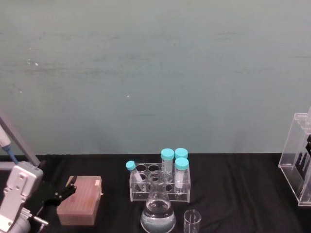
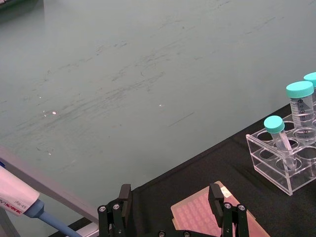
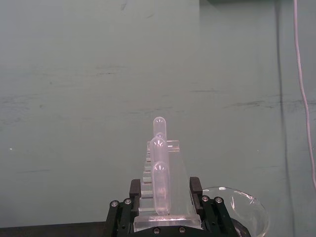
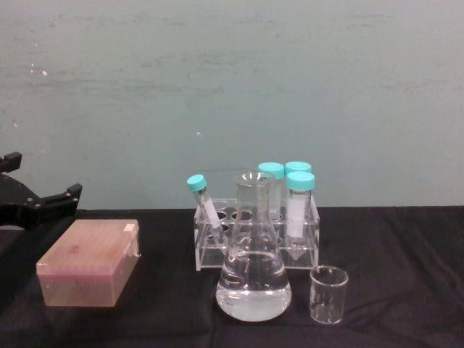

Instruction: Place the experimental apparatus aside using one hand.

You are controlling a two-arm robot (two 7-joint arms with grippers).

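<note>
Black-clothed table [image 1: 233, 194]: the labware is in two groups, one at centre front and one at the far right edge.

Acrylic stand [image 1: 294, 155]: tall, narrow and upright at the right edge, well apart from the centre group. I cannot tell whether its base is on the cloth or lifted. In the right wrist view the right gripper [image 3: 166, 190] has one finger on each side of the stand's lower part. The fingers appear pressed to its walls, so I judge it is pinching the stand. The round-ended tubes [image 3: 161, 182] stand in a row above the grip.

Conical flask [image 4: 254, 275]: at centre front, partly filled with clear liquid, just in front of the tube rack [image 4: 206, 257] with its teal-capped tubes.

Pink tip box [image 4: 87, 264]: front left. The left gripper [image 2: 170, 192] is idle just beside it with its fingers spread and empty.

Beaker [image 4: 328, 293]: empty, just right of the flask.

Curved clear glass [image 3: 242, 210]: close beside one right finger. I cannot identify it.

Step in hand (judgement): moving the stand aside.
- The grip is low and the tubes are tall and loose, so the load is top-heavy. Keep the wrist level and move slowly.
- Steer away from the curved glass near the finger.
- Lower the stand until its base sits flat on the cloth before releasing.
- Draw the fingers back straight so they do not catch the walls.
- The flask and beaker are not yet moved. The flask holds liquid and should be kept upright.
</note>
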